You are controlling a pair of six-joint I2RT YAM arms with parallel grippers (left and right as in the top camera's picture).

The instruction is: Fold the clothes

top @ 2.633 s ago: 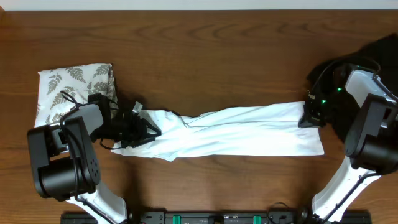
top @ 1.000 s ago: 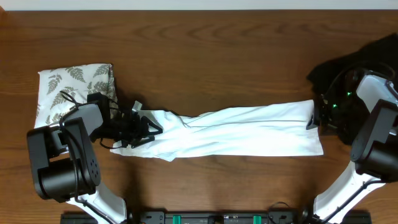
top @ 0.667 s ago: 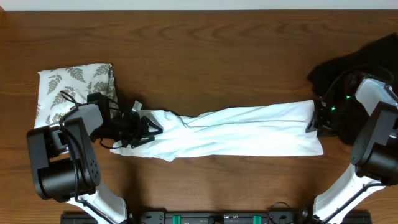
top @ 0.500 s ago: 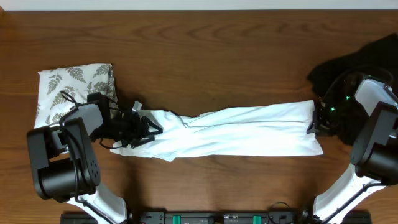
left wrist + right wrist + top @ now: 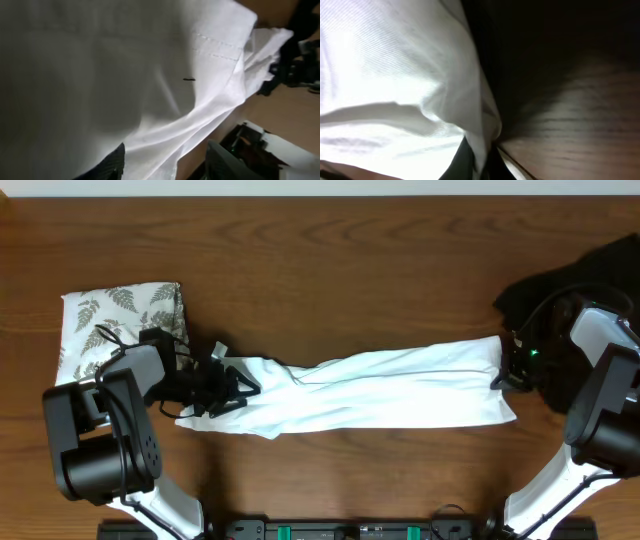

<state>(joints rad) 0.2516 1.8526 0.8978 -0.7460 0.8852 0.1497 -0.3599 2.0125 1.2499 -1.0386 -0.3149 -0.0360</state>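
Note:
The white T-shirt [image 5: 380,390] lies bunched in a long band across the table, with no graphic showing. My left gripper [image 5: 240,390] is at its left end. In the left wrist view its fingers [image 5: 167,162] are spread wide, with the white cloth [image 5: 125,75] lying between and beyond them. My right gripper [image 5: 497,378] is at the shirt's right edge. In the right wrist view its fingers [image 5: 480,162] are pinched together on a fold of the white cloth [image 5: 385,75].
A folded white fern-print cloth [image 5: 110,315] lies at the left, beside the left arm. A black garment [image 5: 590,275] is heaped at the far right, behind the right arm. The brown wooden table [image 5: 330,270] shows bare wood behind the shirt.
The right gripper drew back to the shirt's right edge and closed on it. That edge has shifted slightly left and up. The left arm has not moved.

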